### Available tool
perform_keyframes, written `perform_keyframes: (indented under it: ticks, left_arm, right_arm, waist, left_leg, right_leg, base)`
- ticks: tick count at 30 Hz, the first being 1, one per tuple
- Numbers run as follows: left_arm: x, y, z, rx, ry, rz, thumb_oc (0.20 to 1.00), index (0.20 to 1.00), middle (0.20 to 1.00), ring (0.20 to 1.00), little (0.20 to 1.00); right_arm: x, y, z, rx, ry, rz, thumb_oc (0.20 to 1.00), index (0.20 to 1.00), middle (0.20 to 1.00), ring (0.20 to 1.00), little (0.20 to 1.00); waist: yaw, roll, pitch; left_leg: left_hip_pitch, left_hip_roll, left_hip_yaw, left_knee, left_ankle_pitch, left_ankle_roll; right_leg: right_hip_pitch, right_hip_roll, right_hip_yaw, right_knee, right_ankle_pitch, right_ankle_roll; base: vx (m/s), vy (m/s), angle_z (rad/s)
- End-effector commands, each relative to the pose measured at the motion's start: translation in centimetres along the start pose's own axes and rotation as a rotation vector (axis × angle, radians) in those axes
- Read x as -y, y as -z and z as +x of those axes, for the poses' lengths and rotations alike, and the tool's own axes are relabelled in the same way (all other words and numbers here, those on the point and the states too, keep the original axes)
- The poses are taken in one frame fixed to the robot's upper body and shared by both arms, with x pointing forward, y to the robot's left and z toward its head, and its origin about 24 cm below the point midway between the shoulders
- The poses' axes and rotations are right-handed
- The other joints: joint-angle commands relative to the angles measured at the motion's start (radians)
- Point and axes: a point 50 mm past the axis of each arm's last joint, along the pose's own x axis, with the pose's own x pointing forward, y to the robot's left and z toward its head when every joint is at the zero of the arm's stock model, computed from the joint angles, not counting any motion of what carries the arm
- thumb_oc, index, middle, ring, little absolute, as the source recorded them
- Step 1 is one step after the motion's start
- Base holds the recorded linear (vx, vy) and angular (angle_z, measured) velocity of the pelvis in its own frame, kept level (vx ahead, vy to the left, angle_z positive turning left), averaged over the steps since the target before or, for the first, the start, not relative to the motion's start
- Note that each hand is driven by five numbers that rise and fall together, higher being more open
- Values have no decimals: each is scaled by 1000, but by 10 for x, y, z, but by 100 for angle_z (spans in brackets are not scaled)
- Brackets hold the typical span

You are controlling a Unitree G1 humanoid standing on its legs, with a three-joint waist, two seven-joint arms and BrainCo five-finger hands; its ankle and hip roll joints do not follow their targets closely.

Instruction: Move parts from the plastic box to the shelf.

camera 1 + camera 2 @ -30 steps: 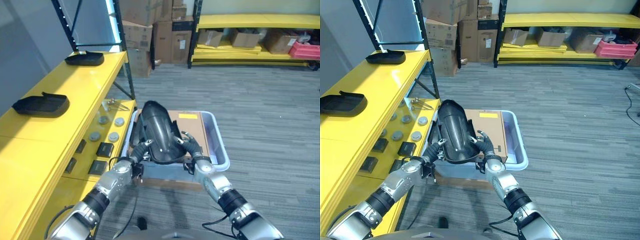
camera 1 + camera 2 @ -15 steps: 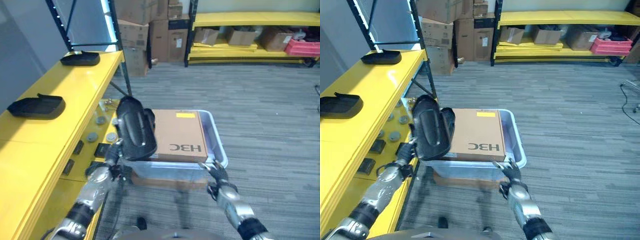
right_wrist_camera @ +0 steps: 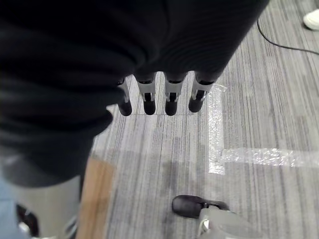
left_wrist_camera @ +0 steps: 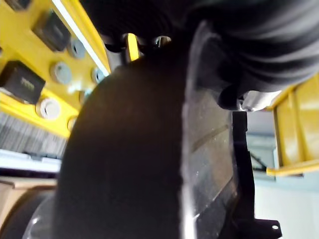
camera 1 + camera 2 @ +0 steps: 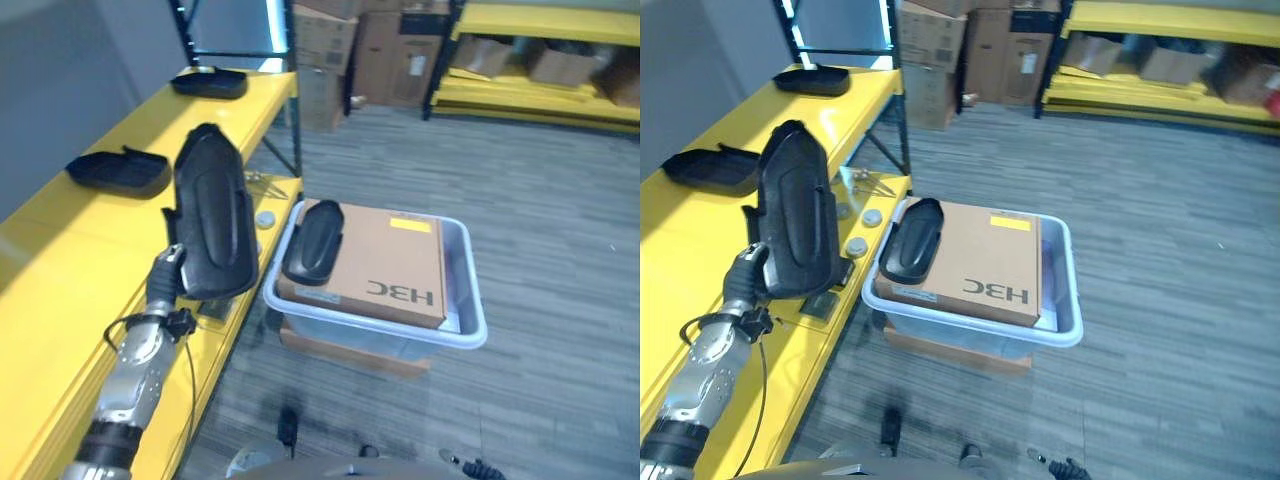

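Left hand [image 5: 168,268] holds the large black part [image 5: 213,226] from behind its near edge. Part is held roughly level, long axis pointing away from the robot. It hangs over the shelf [image 5: 60,262] near its front edge, above the yellow top, not touching it.

Grip: the thumb shows against the part's near left rim, so it seems clamped there. The fingers are hidden behind the part in the eye views, and the left wrist view gives only dark plastic up close, so the hold is judged from the thumb and the carried weight, not seen in full.

Right hand [image 3: 159,99]: right wrist view has it hanging low over the floor, fingers straight and relaxed, nothing in it. Well away from the work.

A second, smaller black part [image 5: 314,242] lies on the cardboard box [image 5: 385,270] inside the plastic box [image 5: 470,318], long axis running away from the robot, just right of the held part. Two more parts [image 5: 118,170] already lie flat on the shelf further back.

Relation that matters: the shelf top lies directly below and left of the held part. The part is already roughly level like those placed, so the left hand likely has to lower it onto the shelf. Bare yellow surface sits nearer the robot than the closest placed part.
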Motion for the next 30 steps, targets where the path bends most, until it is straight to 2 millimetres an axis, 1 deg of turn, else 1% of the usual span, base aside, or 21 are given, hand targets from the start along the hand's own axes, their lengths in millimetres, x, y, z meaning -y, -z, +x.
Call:
perform_keyframes:
  ticks: [1,3,4,5,6,7,10,12,14,16,17,19,21,22,24,25,26,27,28,29,30]
  left_arm:
    - [-5,-61,12,292,-11,-23,200,200,200,200,200]
    - [-9,-63,10,308,-31,-21,200,200,200,200,200]
    - [-9,-63,10,307,-9,-25,200,200,200,200,200]
    - [-9,-62,10,307,-9,-29,200,200,200,200,200]
    - [-7,-58,10,306,25,-33,200,200,200,200,200]
    - [-7,-56,11,306,26,-28,200,200,200,200,200]
    - [-4,-52,11,308,21,-33,200,200,200,200,200]
    - [-6,-51,10,309,7,-28,200,200,200,200,200]
    - [-9,-49,7,305,-11,-11,200,200,200,200,200]
    - [-13,-48,3,299,-21,2,200,200,200,200,200]
    - [-13,-48,3,299,-21,2,200,200,200,200,200]
    - [-21,-50,-1,304,-12,35,200,200,200,200,200]
    - [-22,-53,-1,307,2,54,200,200,200,200,200]
    - [-21,-54,1,300,29,50,200,200,200,200,200]
    - [-19,-55,4,294,50,67,200,200,200,200,200]
    - [-17,-55,6,292,58,74,200,200,200,200,200]
    - [-15,-55,6,290,67,74,200,200,200,200,200]
    - [-14,-56,7,293,70,74,200,200,200,200,200]
    - [-12,-57,9,299,70,76,200,200,200,200,200]
    - [-8,-61,12,311,73,74,200,200,200,200,200]
    - [-1,-66,15,326,80,71,200,200,200,200,200]
  right_arm:
    - [-16,-21,0,92,-65,-145,1000,1000,1000,1000,1000]
    - [-16,-16,0,85,-61,-217,1000,1000,1000,1000,1000]
    - [-15,-10,-1,77,-52,-210,1000,1000,1000,1000,1000]
    - [-14,-8,-1,78,-48,-212,1000,1000,1000,1000,1000]
    - [-13,1,-2,59,-31,-177,1000,1000,1000,1000,1000]
    - [-13,6,-3,46,-25,-166,1000,1000,1000,1000,1000]
    - [-16,9,-3,30,-28,-170,1000,1000,1000,1000,1000]
    - [-18,10,-3,28,-33,-210,1000,1000,1000,1000,1000]
    - [-19,11,-3,30,-37,-253,1000,1000,1000,1000,1000]
    - [-21,8,-2,37,-42,-269,1000,1000,1000,1000,1000]
    - [-21,8,-2,37,-42,-269,1000,1000,1000,1000,1000]
    - [-26,1,-2,63,-53,-264,1000,1000,1000,1000,1000]
    - [-29,-4,-2,76,-56,-241,1000,1000,1000,1000,1000]
    - [-31,-9,-2,87,-58,-194,1000,1000,1000,1000,1000]
    - [-33,-12,-2,96,-57,-149,1000,1000,1000,1000,1000]
    - [-33,-12,-2,97,-55,-131,1000,1000,1000,1000,1000]
    - [-33,-15,-2,101,-52,-104,1000,1000,1000,1000,1000]
    - [-33,-17,-2,104,-53,-89,1000,1000,1000,1000,1000]
    - [-33,-18,-2,107,-59,-76,1000,1000,1000,1000,1000]
    - [-33,-20,-2,119,-65,-62,1000,1000,1000,1000,1000]
    - [-31,-22,-2,141,-68,-53,1000,1000,1000,1000,1000]
  waist:
    - [21,-62,17]
    - [30,-60,24]
    - [29,-57,31]
    - [26,-56,30]
    - [6,-49,36]
    - [-7,-48,35]
    - [-22,-39,33]
    - [-19,-34,32]
    - [1,-31,29]
    - [28,-31,22]
    - [28,-31,22]
    - [67,-35,9]
    - [80,-38,4]
    - [82,-40,-1]
    - [67,-38,1]
    - [55,-36,4]
    - [29,-30,15]
    - [12,-28,22]
    - [-6,-25,30]
    - [-25,-14,41]
    - [-41,-14,51]
  left_leg:
    - [0,6,3,32,-83,-27]
    - [-30,20,25,40,-70,-42]
    - [-43,40,78,44,-60,-50]
    - [-57,49,98,48,-53,-52]
    - [-75,89,243,49,-29,-59]
    - [-67,104,306,42,-33,-71]
    - [-78,126,427,40,-10,-68]
    - [-84,128,466,37,1,-67]
    - [-98,114,461,46,-3,-60]
    - [-105,92,439,68,-28,-44]
    - [-105,92,439,68,-28,-44]
    - [-111,40,405,106,-89,-2]
    - [-114,16,394,128,-114,21]
    - [-116,-17,377,152,-142,54]
    - [-102,-55,360,160,-173,93]
    - [-91,-70,349,163,-188,108]
    - [-62,-89,328,156,-204,125]
    - [-47,-100,314,150,-211,130]
    - [-31,-104,294,143,-212,127]
    - [-20,-91,281,130,-190,119]
    - [-2,-84,249,117,-188,101]
  right_leg:
    - [-46,-87,24,-3,6,55]
    - [-40,-89,-17,-7,4,53]
    - [-31,-94,-57,-6,-2,53]
    - [-31,-97,-78,-7,0,52]
    - [-21,-107,-159,2,-3,54]
    - [-9,-113,-188,11,-21,61]
    - [-9,-124,-259,43,-36,57]
    - [-6,-127,-281,55,-43,54]
    - [1,-133,-289,69,-57,49]
    - [10,-143,-293,87,-75,46]
    - [10,-143,-293,87,-75,46]
    - [30,-171,-290,130,-114,54]
    - [37,-186,-288,170,-140,61]
    - [19,-218,-266,292,-150,71]
    - [-55,-259,-214,478,-109,91]
    - [-91,-264,-179,561,-84,100]
    - [-166,-252,-110,665,-49,108]
    - [-217,-236,-67,690,-38,109]
    - [-248,-215,-40,677,-32,103]
    - [-276,-194,-28,600,3,77]
    - [-273,-193,-6,473,12,74]
  base:
    - [-91,-84,70]
    - [-90,-42,80]
    - [-74,-9,86]
    - [-105,25,131]
    - [-22,53,173]
    - [-4,75,216]
    - [41,113,152]
    - [105,147,87]
    - [182,169,74]
    - [175,145,48]
    - [183,178,36]
    - [220,218,33]
    - [197,191,35]
    - [260,270,33]
    - [253,270,49]
    - [211,202,80]
    - [172,139,70]
    - [147,69,54]
    - [45,-81,53]
    - [45,-234,64]
    - [43,-367,66]
